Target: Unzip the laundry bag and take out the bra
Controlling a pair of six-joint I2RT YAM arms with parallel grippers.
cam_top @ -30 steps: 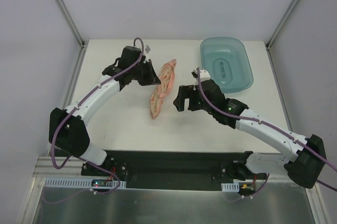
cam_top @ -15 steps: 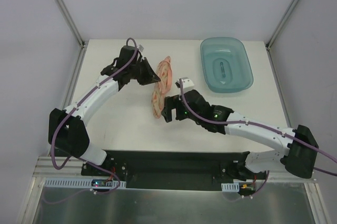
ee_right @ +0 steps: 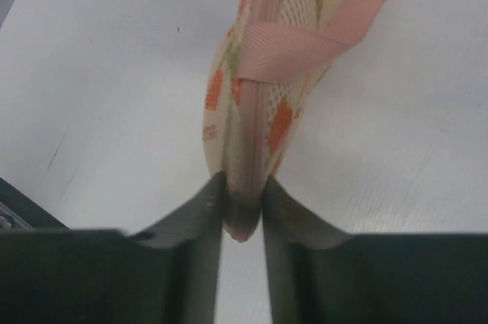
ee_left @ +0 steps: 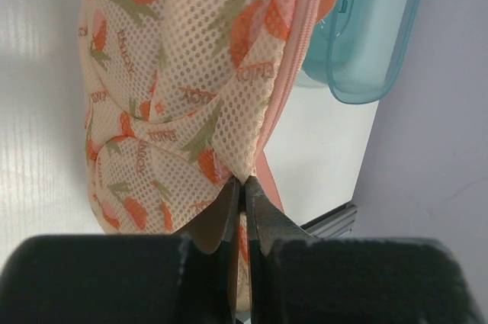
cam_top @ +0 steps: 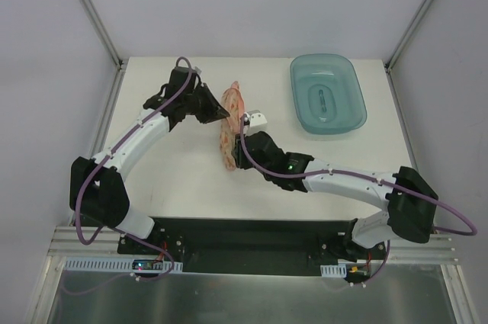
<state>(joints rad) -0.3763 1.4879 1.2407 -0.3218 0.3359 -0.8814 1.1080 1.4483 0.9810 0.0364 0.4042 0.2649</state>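
The laundry bag (cam_top: pixel 229 127), a peach-orange printed mesh pouch with pink zip edging, stands on edge in the middle of the table. My left gripper (cam_top: pixel 223 114) is shut on a pinch of its mesh (ee_left: pixel 175 72) near the middle, with the fingertips (ee_left: pixel 245 187) pressed together on the fabric. My right gripper (cam_top: pixel 234 155) is at the bag's near end. Its jaws press both sides of the pink zip edge (ee_right: pixel 244 179). A pink ribbon loop (ee_right: pixel 305 42) crosses the bag above them. The bra is hidden.
A translucent teal basin (cam_top: pixel 328 94) sits at the back right of the white table (cam_top: pixel 175 179), and its rim (ee_left: pixel 374 27) shows just beyond the bag in the left wrist view. Metal frame posts stand at the table's far corners.
My right arm has swung left from beside the basin to the bag's near end, and its jaws have closed onto the zip edge. The left gripper has kept its pinch, and the bag now stands more on edge.
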